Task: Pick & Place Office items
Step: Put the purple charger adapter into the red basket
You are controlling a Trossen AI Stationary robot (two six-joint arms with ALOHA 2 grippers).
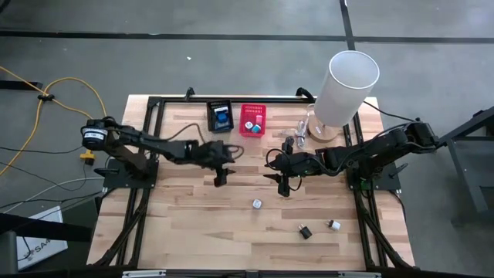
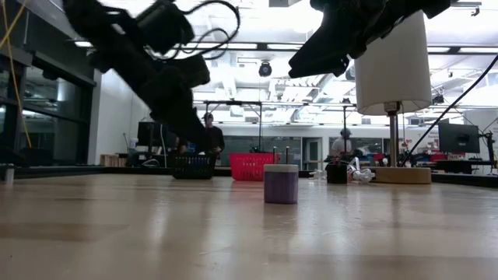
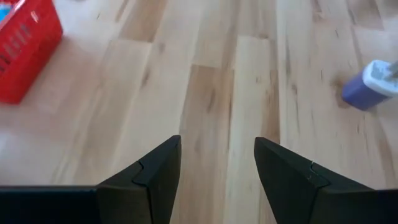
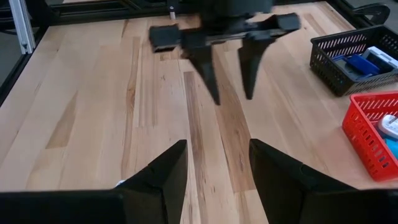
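Wooden planks in pale butcher-block make up the surface (image 1: 193, 232), the largest thing in view, framed by a black rail. A tall white cylinder (image 1: 346, 85) stands at its far right corner, well apart from the work. Both dark arms reach toward the middle and face each other: the left hand (image 1: 221, 176) and the right hand (image 1: 282, 184) each hover above bare wood with fingers apart and nothing between them, probably poised between pickups. At the far edge, a black mesh basket (image 1: 220, 116) and a red mesh basket (image 1: 252, 120) sit side by side, both already holding small pieces, so they look like the sorting bins for the office items. Those still loose lie nearer the front: a small white-and-purple block (image 1: 256, 204) stands alone just in front of the two hands, which puts it closest to either one and makes it the likely next target; a small black plug (image 1: 305, 231) and a small white piece with a black part (image 1: 334, 225) rest farther toward the front right, near each other.
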